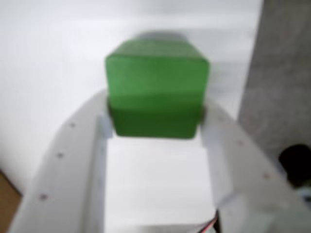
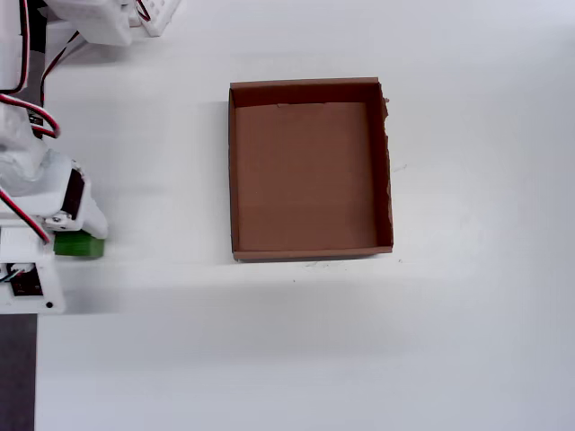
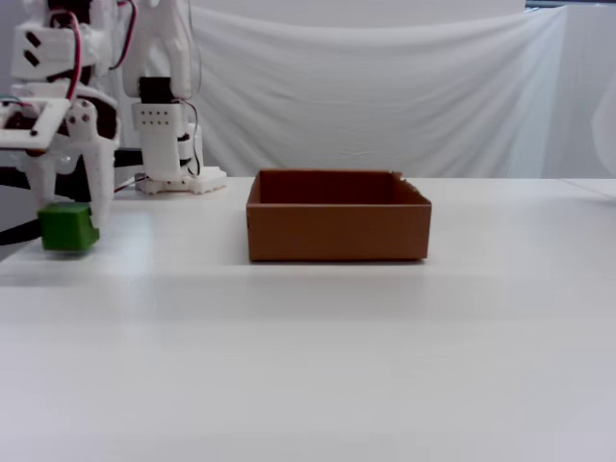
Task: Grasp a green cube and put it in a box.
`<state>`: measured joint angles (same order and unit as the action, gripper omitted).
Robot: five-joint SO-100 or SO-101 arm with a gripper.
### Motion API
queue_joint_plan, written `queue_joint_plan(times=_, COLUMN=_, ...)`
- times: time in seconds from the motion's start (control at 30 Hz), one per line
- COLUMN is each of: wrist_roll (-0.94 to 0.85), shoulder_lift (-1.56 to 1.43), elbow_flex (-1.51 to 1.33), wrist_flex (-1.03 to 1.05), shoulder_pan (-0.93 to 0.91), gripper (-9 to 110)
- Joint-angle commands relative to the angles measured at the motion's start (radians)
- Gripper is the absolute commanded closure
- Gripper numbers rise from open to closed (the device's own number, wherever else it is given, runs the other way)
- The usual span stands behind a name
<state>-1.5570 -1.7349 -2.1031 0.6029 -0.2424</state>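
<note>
Green cube [image 1: 156, 87] sits clamped between the two white fingers of the gripper [image 1: 155, 119], one finger pressed on each side face. In the fixed view the green cube [image 3: 67, 227] is at the far left, its underside right at the counter [image 3: 318, 356] surface; can't tell if it touches or is just clear. In the overhead view only a green sliver [image 2: 79, 244] shows under the white gripper [image 2: 63, 235], near the left edge of the counter [image 2: 467, 341]. The box [image 2: 232, 171], brown cardboard with low walls, sits well apart to the right, interior bare, right wall ragged. Box [image 3: 337, 231] is upright on the counter in the fixed view.
</note>
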Motion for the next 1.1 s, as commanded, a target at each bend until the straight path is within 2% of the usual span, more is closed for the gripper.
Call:
queue_joint_plan(times=0.0, wrist_roll=0.058, shoulder_lift=-0.107, elbow_flex=0.077, wrist_flex=0.061, shoulder_pan=0.058, gripper=88)
queue_joint_plan(times=0.17, wrist_roll=0.201, shoulder_lift=-0.179, elbow_flex=0.17, wrist_flex=0.218, shoulder_pan=0.187, gripper=88)
queue_joint_plan(times=0.5, wrist_roll=0.351, shoulder_lift=-0.196, elbow_flex=0.38, wrist_flex=0.558, shoulder_pan=0.514, gripper=87)
queue_joint_plan(times=0.8, wrist_roll=0.476, shoulder_lift=-0.083, elbow_flex=0.413, wrist_flex=0.571, shoulder_pan=0.807, gripper=87)
queue_joint_plan(times=1.07, wrist_roll=0.476, shoulder_lift=0.198, elbow_flex=0.462, wrist_flex=0.391, shoulder_pan=0.894, gripper=87)
